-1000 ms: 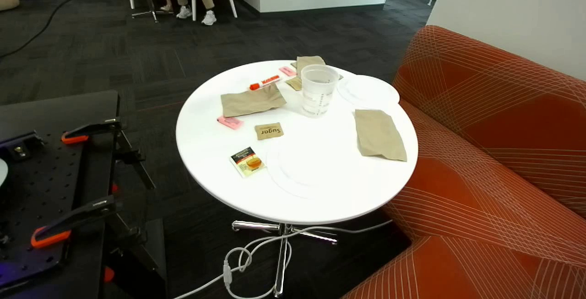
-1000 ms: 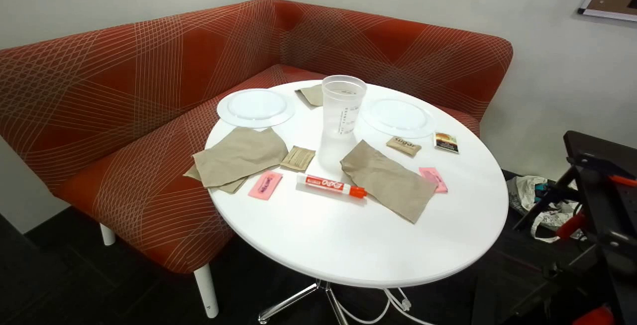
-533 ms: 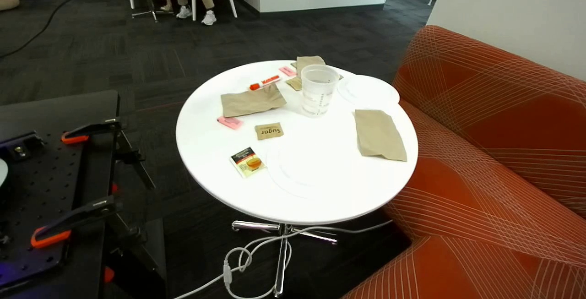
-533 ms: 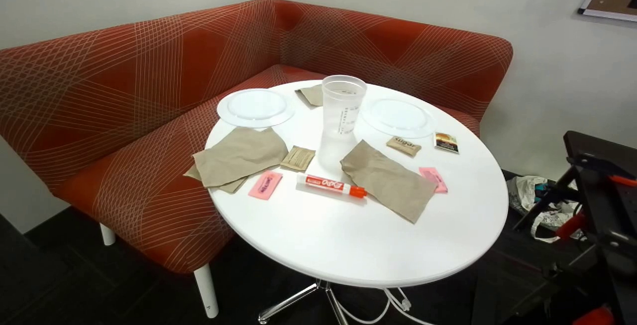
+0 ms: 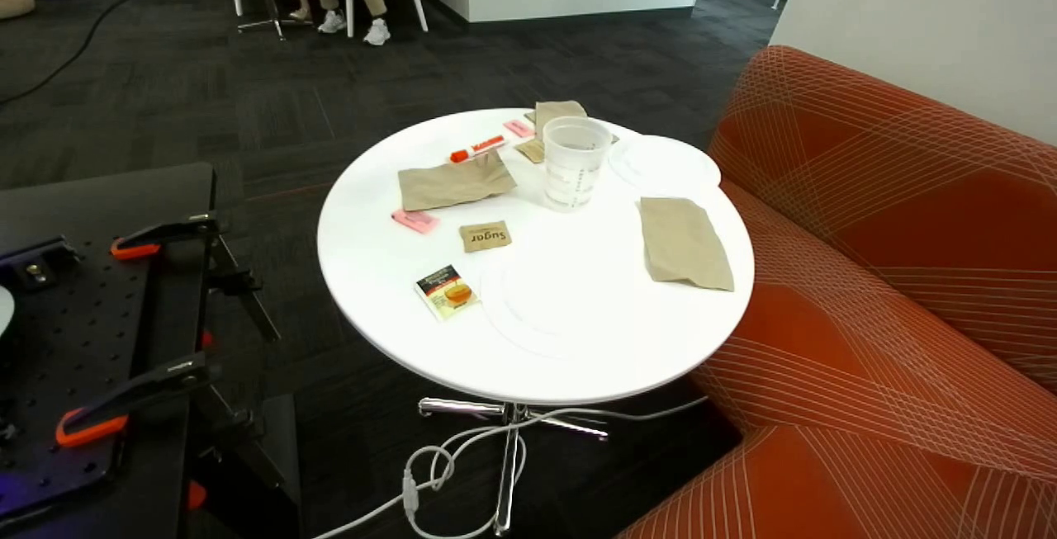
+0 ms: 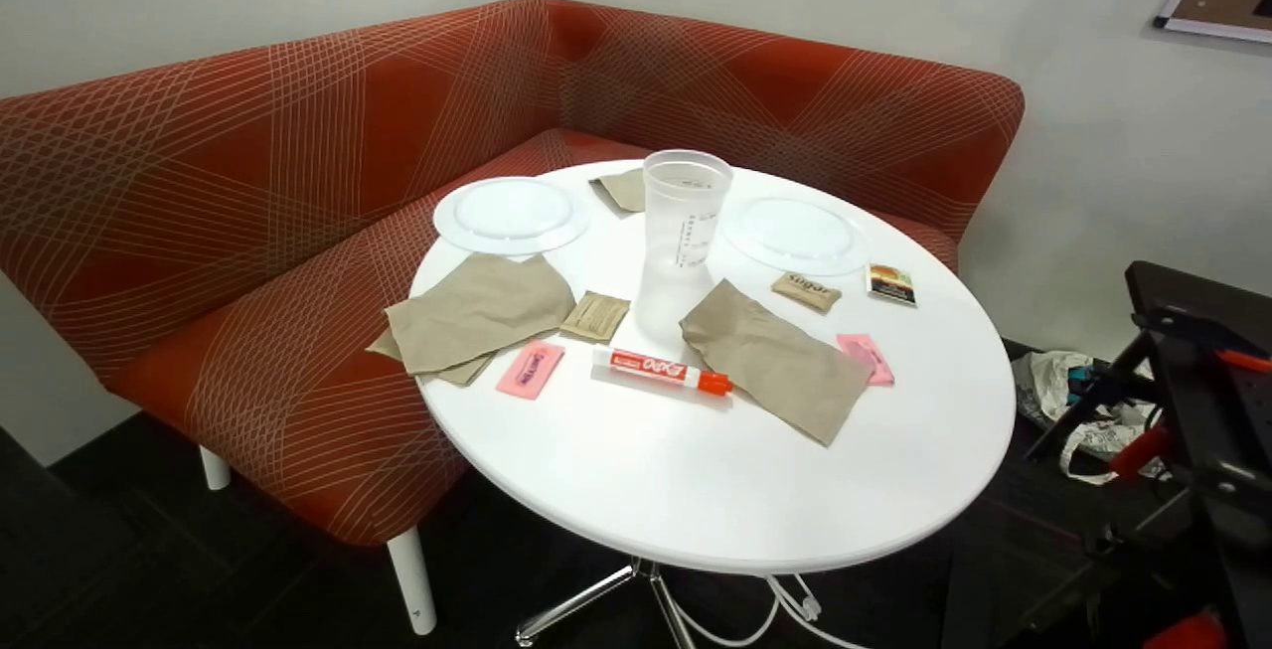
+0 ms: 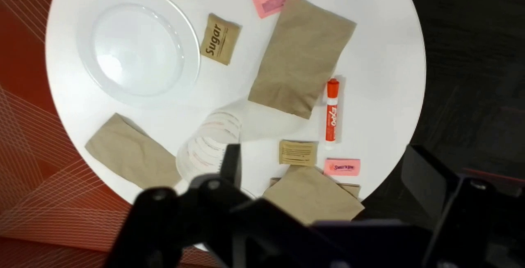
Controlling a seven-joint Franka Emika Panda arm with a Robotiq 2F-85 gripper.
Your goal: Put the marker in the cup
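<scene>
- On the table (image 7: 381, 75), well apart from the pincer (image 7: 323, 153), the red Expo marker (image 7: 332, 116) is found lying flat; in the wrist view it is seen above the jaw tips and about midway between them, its white end turned toward the pincer and its red cap away;
- The marker's long axis is set nearly square to the line from jaw to jaw; it is judged, therefore, that little wrist turning is needed, and that a shift toward it and a descent are called for;
- The pincer is spread wide; nothing is held between its jaws;
- Just beside the cap a brown paper napkin (image 7: 303, 56) is laid; whether it is touched by the marker cannot be told; its loose edge might be caught if the jaws were closed too near the cap;
- Near the white end a pink Sweet'N Low packet (image 7: 342, 167) and a tan paper packet (image 7: 298, 153) are placed; both are thought too flat to hinder much;
- The graduated plastic cup (image 6: 686, 222) is stood upright, apart from the marker, with the napkin's corner and the tan paper packet close to the line between; in the wrist view it is partly hidden by a jaw; being tall, it is reckoned the likeliest thing to be knocked.
</scene>
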